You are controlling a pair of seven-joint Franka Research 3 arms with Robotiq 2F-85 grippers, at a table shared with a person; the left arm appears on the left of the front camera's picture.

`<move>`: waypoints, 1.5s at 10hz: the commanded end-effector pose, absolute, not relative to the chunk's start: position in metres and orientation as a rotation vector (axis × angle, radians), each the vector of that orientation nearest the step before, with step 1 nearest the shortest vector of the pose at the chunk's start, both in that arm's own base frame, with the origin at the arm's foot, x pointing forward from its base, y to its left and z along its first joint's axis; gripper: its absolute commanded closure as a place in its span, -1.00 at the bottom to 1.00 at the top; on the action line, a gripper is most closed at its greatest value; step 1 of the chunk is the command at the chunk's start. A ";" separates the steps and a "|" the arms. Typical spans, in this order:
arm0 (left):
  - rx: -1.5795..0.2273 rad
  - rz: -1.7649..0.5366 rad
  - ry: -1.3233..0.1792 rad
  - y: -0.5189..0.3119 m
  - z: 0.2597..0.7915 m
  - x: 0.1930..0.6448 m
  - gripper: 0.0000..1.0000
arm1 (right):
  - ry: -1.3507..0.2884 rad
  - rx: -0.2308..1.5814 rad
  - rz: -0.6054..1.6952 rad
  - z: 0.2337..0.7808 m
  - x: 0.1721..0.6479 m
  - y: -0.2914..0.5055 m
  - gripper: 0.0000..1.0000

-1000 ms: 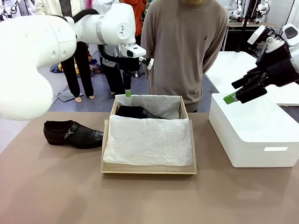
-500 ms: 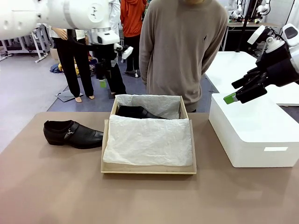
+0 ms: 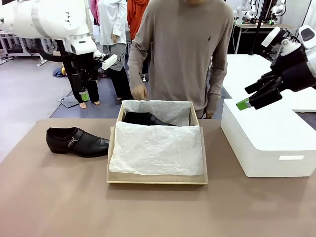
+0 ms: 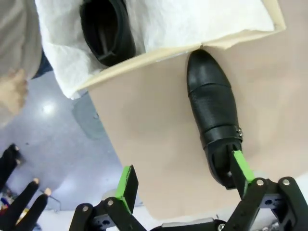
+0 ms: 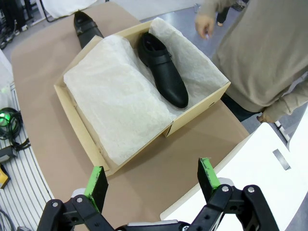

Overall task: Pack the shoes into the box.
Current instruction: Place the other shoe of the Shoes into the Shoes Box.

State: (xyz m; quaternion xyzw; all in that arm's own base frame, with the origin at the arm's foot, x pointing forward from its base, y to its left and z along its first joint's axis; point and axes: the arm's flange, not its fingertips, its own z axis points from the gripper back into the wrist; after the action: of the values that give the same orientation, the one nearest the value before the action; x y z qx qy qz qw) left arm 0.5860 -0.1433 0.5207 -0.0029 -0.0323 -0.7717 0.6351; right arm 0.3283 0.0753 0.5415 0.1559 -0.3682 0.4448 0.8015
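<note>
We noted the right end effector [image 5: 151,164] above the tabletop [image 5: 38,82], its green-padded fingers [image 5: 97,185] spread wide with nothing between them. Below it the box [image 5: 199,107] stood open, lined with white tissue paper [image 5: 113,96]. One black shoe [image 5: 163,72] lay inside on the tissue. A second black shoe [image 5: 86,28] lay on the tabletop just beside the box. A person's hand [image 5: 206,24] hung near the box's far edge. A white block [image 5: 240,159] sat near the box.

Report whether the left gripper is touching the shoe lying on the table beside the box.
Apart. The front view shows the left gripper, jaws open, hanging in the air well above the shoe, with a clear gap between them.
</note>
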 end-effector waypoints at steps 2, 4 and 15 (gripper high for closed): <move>-0.007 -1.764 -0.074 -0.143 0.521 0.586 -1.00 | -0.797 0.349 0.955 0.541 0.329 0.075 -1.00; -0.007 -1.764 -0.074 -0.143 0.521 0.586 -1.00 | -0.797 0.349 0.955 0.541 0.329 0.075 -1.00; -0.007 -1.764 -0.074 -0.143 0.521 0.586 -1.00 | -0.797 0.349 0.955 0.541 0.329 0.075 -1.00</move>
State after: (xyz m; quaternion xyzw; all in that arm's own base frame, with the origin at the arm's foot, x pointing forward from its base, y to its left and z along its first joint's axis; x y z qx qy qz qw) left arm 0.5843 -0.1461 0.5182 -0.0053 -0.0374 -0.7708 0.6360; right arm 0.3283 0.0753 0.5415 0.1558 -0.3682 0.4448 0.8015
